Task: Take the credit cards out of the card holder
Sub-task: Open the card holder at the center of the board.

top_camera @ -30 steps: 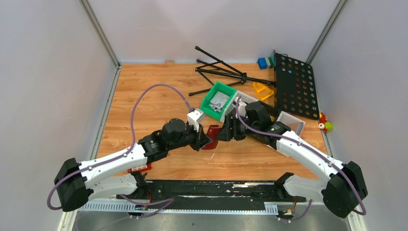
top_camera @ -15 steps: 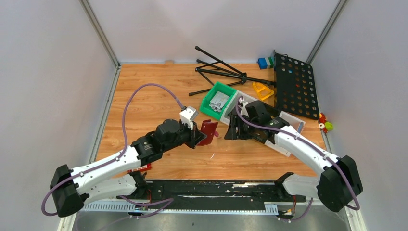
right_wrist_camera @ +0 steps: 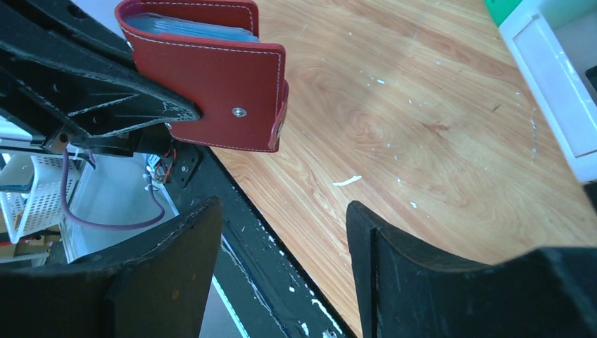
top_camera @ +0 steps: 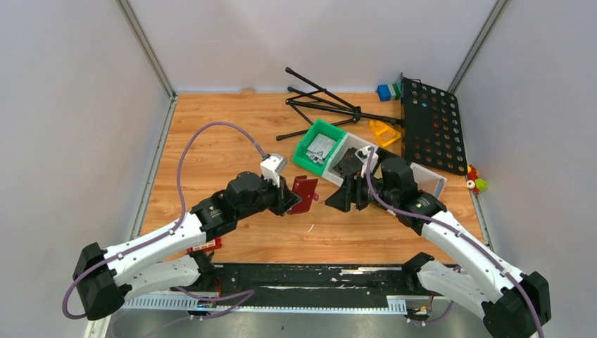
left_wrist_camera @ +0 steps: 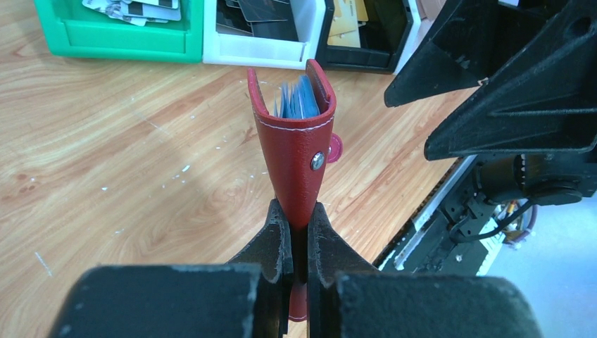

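Left gripper (left_wrist_camera: 297,215) pinches the dark-red leather bifold card holder (left_wrist_camera: 292,151), presenting, we judge, its blue cards (left_wrist_camera: 296,98) to the spread right gripper (right_wrist_camera: 281,218).

Bright, even, diffuse light; only soft shadows on the table (top_camera: 211,141); top view crisp, wrist views soften nearest the lens.
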